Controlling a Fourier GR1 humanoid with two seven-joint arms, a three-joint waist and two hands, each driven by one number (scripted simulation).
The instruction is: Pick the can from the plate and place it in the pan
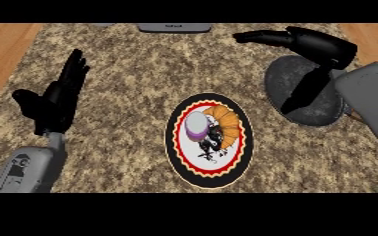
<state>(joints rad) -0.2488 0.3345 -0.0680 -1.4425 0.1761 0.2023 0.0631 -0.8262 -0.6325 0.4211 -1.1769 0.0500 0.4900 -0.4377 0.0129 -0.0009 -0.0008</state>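
The can (197,126) lies on the plate (181,166) near the middle of the granite counter (133,75). Far right, the right hand (314,45) hangs above the dark pan (284,77); its fingers point left, nearly straight, holding nothing. At the left, the left hand (55,100) rests with straight fingers, empty.

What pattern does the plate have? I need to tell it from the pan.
The plate has a black rim, a red scalloped ring and a bird picture on white, seen in the head view.
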